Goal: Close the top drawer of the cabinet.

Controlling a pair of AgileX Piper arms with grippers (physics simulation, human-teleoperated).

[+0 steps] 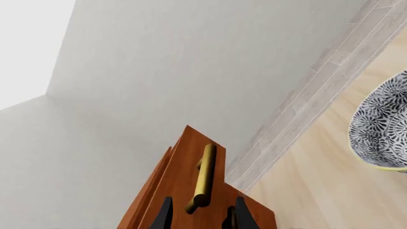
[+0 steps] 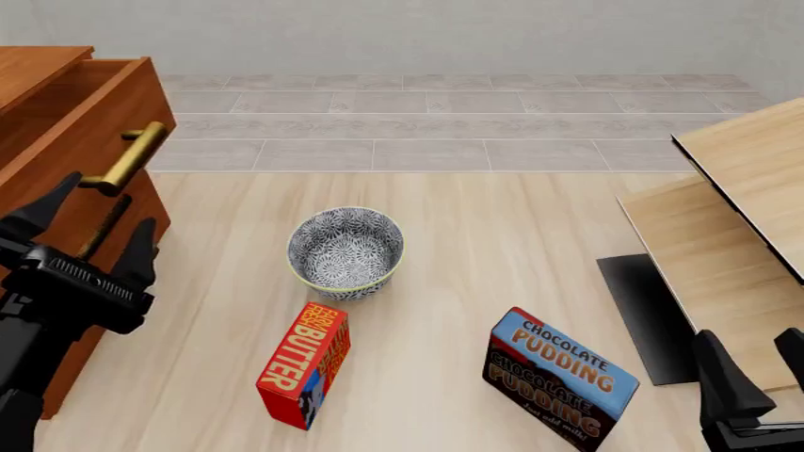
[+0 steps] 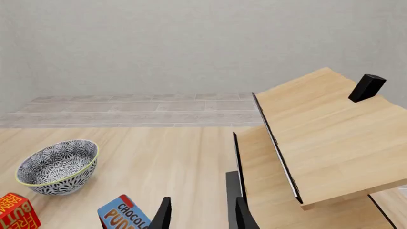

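top drawer (image 2: pixel 78 113) sticks out of the cabinet (image 2: pixel 38 66), open. left gripper (image 2: pixel 86 235) hangs spread just before its handle (image 2: pixel 126 158), lined up to push it in.

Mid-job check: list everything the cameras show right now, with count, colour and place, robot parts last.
cabinet: one, reddish-brown wood, far left.
top drawer: one, reddish-brown, pulled out at the cabinet's top, brass bar handle.
bowl: one, black-and-white patterned, yellowish rim, centre floor.
butter box: one, red-orange, in front of the bowl.
chocolate pudding box: one, blue and brown, right of the butter box.
pale wood furniture: one, light wood, far right.
left claw: one, black, open, by the drawer handle.
right claw: one, black, open, lower right.
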